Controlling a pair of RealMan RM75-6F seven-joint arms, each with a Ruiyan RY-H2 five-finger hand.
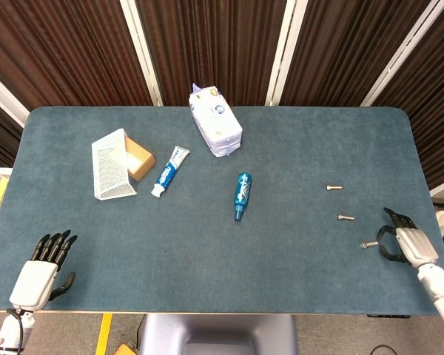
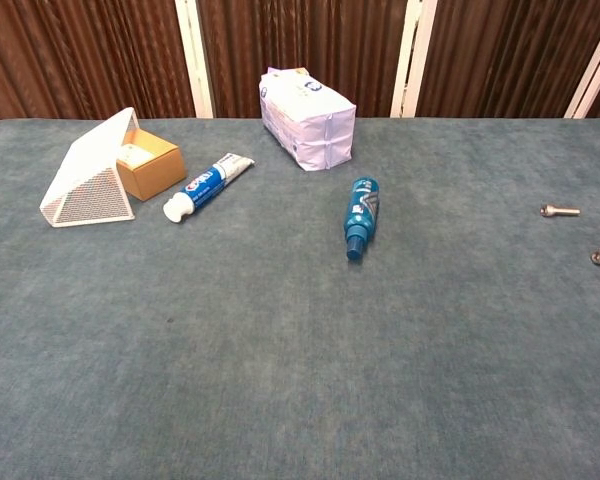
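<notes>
The right hand (image 1: 405, 244) rests at the felt-like blue table's (image 1: 296, 281) right edge, dark fingers curled loosely, grasping nothing; a small metal bolt (image 1: 368, 244) lies just beside its fingertips. Two more bolts (image 1: 345, 217) lie further in from that edge. The left hand (image 1: 38, 272) sits at the near left corner, fingers straight, released.

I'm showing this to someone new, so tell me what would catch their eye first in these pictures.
Probably the white packet at the table's far edge and the blue bottle lying near the middle. To the left, a white mesh basket lies tipped beside a brown box and a toothpaste tube. Near the right edge, the right hand sits by the nearest of three bolts.
</notes>
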